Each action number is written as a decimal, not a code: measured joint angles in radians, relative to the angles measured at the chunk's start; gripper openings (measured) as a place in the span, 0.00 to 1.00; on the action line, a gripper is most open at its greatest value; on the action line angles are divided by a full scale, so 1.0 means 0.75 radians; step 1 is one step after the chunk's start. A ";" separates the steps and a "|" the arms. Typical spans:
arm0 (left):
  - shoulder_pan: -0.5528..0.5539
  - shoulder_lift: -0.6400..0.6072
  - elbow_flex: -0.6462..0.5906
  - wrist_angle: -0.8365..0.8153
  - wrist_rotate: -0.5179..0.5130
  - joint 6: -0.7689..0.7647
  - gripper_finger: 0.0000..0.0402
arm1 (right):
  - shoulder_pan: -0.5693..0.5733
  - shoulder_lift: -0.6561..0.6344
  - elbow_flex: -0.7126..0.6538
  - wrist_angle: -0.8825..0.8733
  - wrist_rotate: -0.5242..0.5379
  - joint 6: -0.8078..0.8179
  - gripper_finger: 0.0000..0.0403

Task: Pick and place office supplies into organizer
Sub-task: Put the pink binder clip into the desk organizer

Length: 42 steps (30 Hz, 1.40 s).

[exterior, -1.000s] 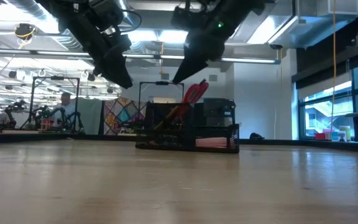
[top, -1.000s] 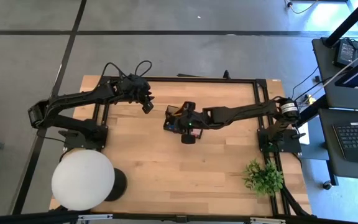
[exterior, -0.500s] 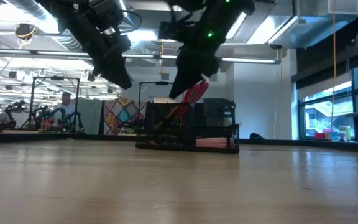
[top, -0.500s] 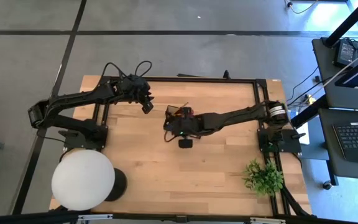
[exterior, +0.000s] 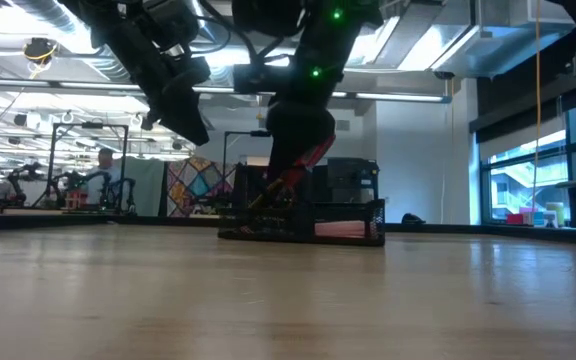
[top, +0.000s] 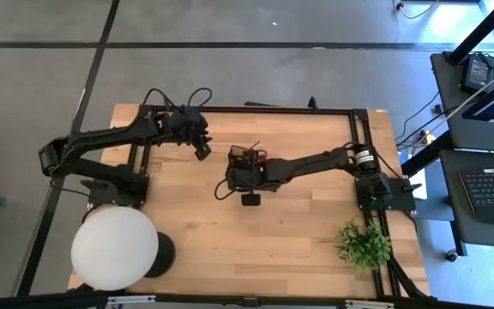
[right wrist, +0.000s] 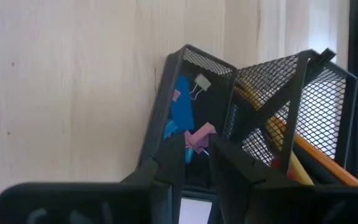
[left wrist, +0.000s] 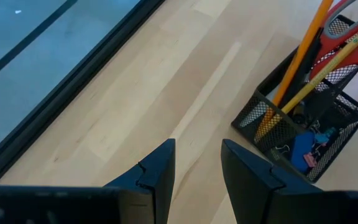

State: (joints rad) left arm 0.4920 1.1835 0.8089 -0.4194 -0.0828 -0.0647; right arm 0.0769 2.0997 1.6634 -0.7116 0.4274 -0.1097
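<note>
The black mesh organizer [top: 245, 160] stands on the table's middle. It holds yellow pencils [left wrist: 303, 46], red-handled scissors [left wrist: 347, 28] and blue and pink clips [right wrist: 182, 109]. My right gripper [right wrist: 196, 154] hangs just above the organizer's clip compartment, its fingers a narrow gap apart with nothing between the tips. In the low view my right gripper [exterior: 280, 185] shows in front of the organizer [exterior: 308, 212]. My left gripper [left wrist: 197, 165] hovers open to the organizer's left, raised above the table, with nothing between its fingers. My right gripper holds nothing between its two fingertips. The fingers slant steeply down from the table's right side. A small pink piece lies inside the organizer's clip compartment [right wrist: 188, 81].
A large white round lamp [top: 114, 249] stands at the near left corner and a green plant [top: 363, 245] at the near right. Bare wood lies between them along the near edge. A black frame rail [top: 273, 110] runs along the table's far side.
My right gripper has sunk from well above the organizer to just over it. It has also shifted toward the table's left and near edges and tipped more steeply down. Its finger gap looks unchanged.
</note>
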 joint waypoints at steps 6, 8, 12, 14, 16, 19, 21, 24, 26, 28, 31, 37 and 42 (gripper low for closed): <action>-0.002 0.000 0.000 -0.001 -0.003 0.000 0.31 | -0.004 0.001 0.000 -0.011 0.000 0.016 0.19; -0.002 0.000 0.000 -0.002 -0.002 0.000 0.31 | -0.004 0.001 0.000 -0.011 0.000 0.031 0.19; -0.002 0.000 0.000 -0.002 -0.003 0.000 0.31 | -0.004 0.001 0.000 -0.015 0.000 0.036 0.19; -0.002 0.000 0.000 -0.001 -0.003 0.000 0.31 | -0.008 0.001 0.000 -0.015 0.000 0.038 0.19; -0.002 0.000 0.000 -0.001 -0.003 0.000 0.31 | -0.011 0.001 0.000 -0.018 0.000 0.049 0.19; -0.002 0.000 0.000 -0.001 -0.003 0.000 0.31 | -0.020 0.001 0.000 -0.022 -0.002 0.076 0.19; -0.002 0.000 0.000 -0.001 -0.003 0.000 0.31 | -0.024 0.001 -0.001 -0.024 -0.001 0.077 0.19; -0.002 0.000 0.000 -0.001 -0.003 0.000 0.31 | -0.027 0.001 -0.001 -0.025 -0.001 0.076 0.19; -0.002 0.000 0.000 -0.001 -0.003 0.000 0.31 | -0.027 0.001 -0.001 -0.025 -0.001 0.076 0.19; -0.002 0.000 0.000 -0.001 -0.003 0.000 0.31 | -0.027 0.001 -0.001 -0.025 -0.003 0.071 0.19; -0.002 0.000 0.000 -0.001 -0.003 0.000 0.31 | -0.027 0.001 -0.001 -0.026 -0.013 0.070 0.23; -0.002 0.000 0.000 -0.001 -0.003 0.000 0.31 | -0.036 0.001 -0.001 -0.029 -0.013 0.113 0.40; -0.002 0.000 0.000 -0.001 -0.003 0.000 0.31 | -0.044 0.001 -0.002 -0.033 -0.013 0.145 0.50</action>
State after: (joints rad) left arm 0.4908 1.1835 0.8089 -0.4202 -0.0849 -0.0647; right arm 0.0441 2.1006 1.6623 -0.7363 0.4179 -0.0011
